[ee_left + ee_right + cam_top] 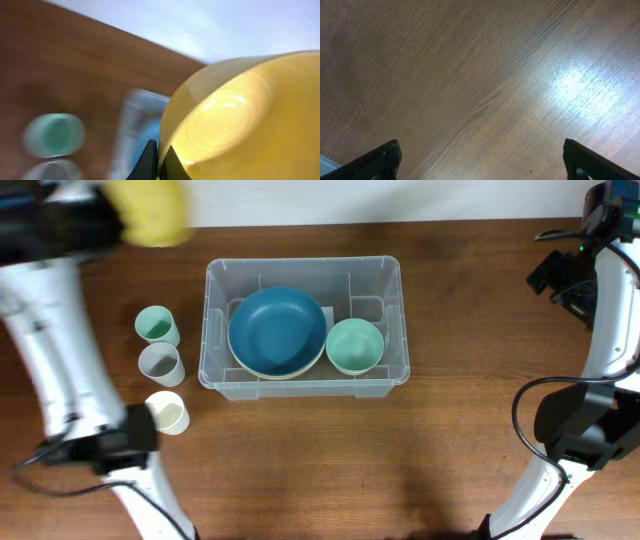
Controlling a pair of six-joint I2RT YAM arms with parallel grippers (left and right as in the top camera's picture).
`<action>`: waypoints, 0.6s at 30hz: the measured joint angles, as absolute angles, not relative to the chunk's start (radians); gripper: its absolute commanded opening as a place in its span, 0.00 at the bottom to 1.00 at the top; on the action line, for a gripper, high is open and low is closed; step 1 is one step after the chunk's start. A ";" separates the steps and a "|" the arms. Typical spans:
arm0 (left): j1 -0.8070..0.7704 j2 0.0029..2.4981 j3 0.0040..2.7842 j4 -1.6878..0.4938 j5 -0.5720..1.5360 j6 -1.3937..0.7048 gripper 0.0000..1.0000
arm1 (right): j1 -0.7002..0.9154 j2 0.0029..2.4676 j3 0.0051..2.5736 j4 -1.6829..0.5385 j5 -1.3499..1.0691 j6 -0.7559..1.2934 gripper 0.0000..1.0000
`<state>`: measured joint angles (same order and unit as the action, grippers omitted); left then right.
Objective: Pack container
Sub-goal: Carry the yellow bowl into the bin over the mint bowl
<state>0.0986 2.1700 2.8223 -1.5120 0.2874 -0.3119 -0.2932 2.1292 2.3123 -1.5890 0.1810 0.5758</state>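
Note:
The container [390,275] is a clear plastic bin at the table's middle. It holds a blue bowl [277,330] stacked on pale bowls and a mint green bowl [354,345]. My left gripper [160,157] is shut on the rim of a yellow bowl [235,120], held in the air at the far left [152,208], left of the container. The left wrist view is blurred; the container [132,125] shows as a smear. My right gripper [482,160] is open and empty above bare wood at the far right.
Three cups stand in a column left of the container: a mint one [156,325], a grey one [161,363] and a cream one [167,412]. The right arm [600,290] stands along the right edge, the left arm [60,360] along the left.

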 measured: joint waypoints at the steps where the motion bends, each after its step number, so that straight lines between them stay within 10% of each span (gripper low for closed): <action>1: 0.028 2.177 2.817 -1.513 0.274 -0.305 0.01 | -0.293 2.129 2.313 -1.589 0.181 0.575 0.99; 9: -0.357 2.345 2.790 -1.507 0.188 -0.279 0.01 | -0.293 2.129 2.312 -1.589 0.181 0.577 0.99; 18: -0.454 2.545 2.777 -1.561 0.177 -0.279 0.01 | -0.293 2.129 2.312 -1.589 0.181 0.575 0.99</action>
<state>-0.4538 2.5454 2.7766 -1.5608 0.1768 -0.2790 -0.2932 2.1292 2.3123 -1.5890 0.1806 0.5755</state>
